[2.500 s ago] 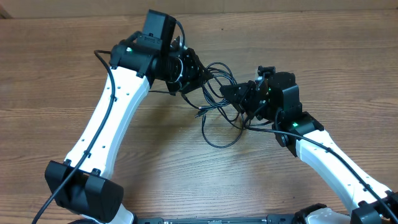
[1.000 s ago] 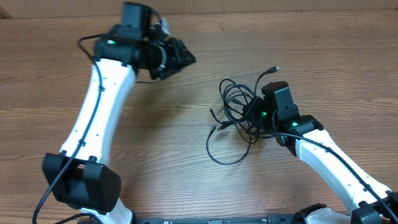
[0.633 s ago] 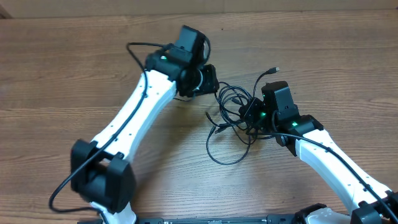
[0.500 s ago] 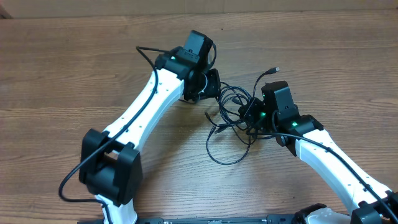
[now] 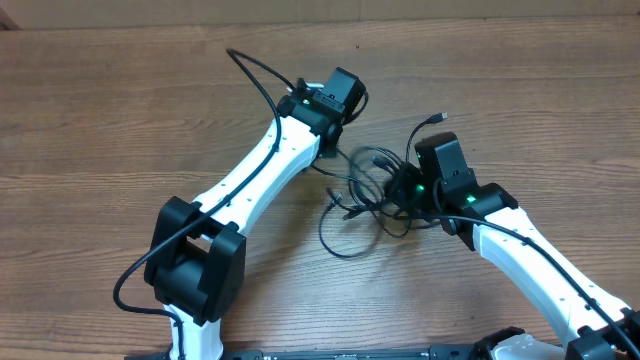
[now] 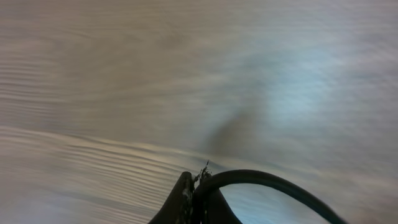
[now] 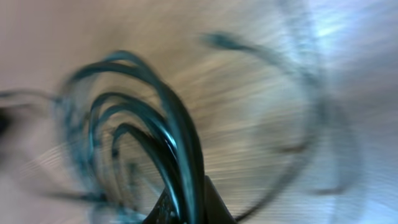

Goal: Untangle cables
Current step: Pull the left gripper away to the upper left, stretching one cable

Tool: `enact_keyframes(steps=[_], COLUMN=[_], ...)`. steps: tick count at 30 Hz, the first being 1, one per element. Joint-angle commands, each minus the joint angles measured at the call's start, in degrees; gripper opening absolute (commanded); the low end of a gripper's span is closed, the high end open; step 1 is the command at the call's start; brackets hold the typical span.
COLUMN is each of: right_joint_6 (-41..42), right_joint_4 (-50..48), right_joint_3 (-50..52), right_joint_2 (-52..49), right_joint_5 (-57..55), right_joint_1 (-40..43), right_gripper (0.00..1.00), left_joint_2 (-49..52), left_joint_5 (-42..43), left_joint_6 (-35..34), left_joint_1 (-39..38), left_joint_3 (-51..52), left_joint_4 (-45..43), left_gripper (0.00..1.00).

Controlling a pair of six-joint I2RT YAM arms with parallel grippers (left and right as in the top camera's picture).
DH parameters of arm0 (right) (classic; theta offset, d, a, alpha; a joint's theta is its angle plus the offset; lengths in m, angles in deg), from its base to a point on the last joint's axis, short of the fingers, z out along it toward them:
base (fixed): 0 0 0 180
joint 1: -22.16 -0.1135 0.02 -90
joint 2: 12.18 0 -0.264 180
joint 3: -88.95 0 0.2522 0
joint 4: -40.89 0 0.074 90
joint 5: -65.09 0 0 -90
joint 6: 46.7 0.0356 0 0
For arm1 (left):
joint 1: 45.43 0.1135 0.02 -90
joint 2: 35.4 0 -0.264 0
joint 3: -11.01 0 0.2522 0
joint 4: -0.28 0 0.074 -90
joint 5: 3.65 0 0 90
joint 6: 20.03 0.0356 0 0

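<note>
The cables [image 5: 362, 196] lie as a tangle of thin black cords on the wooden table, between the two arms. One plug end [image 5: 440, 118] sticks up at the back right, and a loose loop [image 5: 338, 240] hangs toward the front. My left gripper [image 5: 330, 152] is at the tangle's left edge. In the left wrist view it [image 6: 194, 190] is shut on one black cord [image 6: 267, 180] that arcs off to the right. My right gripper [image 5: 402, 188] is at the tangle's right side. In the blurred right wrist view it [image 7: 186, 205] is shut on a bundle of cords [image 7: 177, 130].
The wooden table [image 5: 110, 130] runs out to the left and front of the arms. The left arm's thick black wire [image 5: 262, 72] arches above its forearm. The left arm's white link [image 5: 255, 175] crosses the table diagonally, left of the tangle.
My left arm has come down at the tangle and now grips a cord. The tangle and its front loop have shifted slightly left. The right arm has moved down and across.
</note>
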Motion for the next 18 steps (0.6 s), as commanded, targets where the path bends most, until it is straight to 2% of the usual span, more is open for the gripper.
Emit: enact_keyframes(steps=[1, 6, 9, 18], right_joint_6=[-0.2, -0.2, -0.2, 0.5], right_joint_4=[3.7, 5.9, 8.2, 13.0], right_joint_3=[0.8, 0.8, 0.8, 0.8], right_joint_2=[0.2, 0.2, 0.2, 0.2], right_joint_5=[-12.6, -13.2, -15.2, -24.9], right_joint_1=[1.0, 1.0, 1.0, 1.5], right_gripper=[0.04, 0.04, 0.04, 0.04], left_joint_2=[-1.6, -3.5, -3.8, -3.8], left_joint_5=[-16.5, -15.2, -7.3, -6.1], left_joint_6=[0.4, -4.3, -4.1, -2.5], left_joint_1=[5.1, 8.6, 12.6, 24.6], left_joint_3=[-7.6, -12.7, -14.0, -17.4], left_joint_4=[1.1, 0.9, 0.8, 9.5], left_gripper=[0.04, 0.04, 0.04, 0.04])
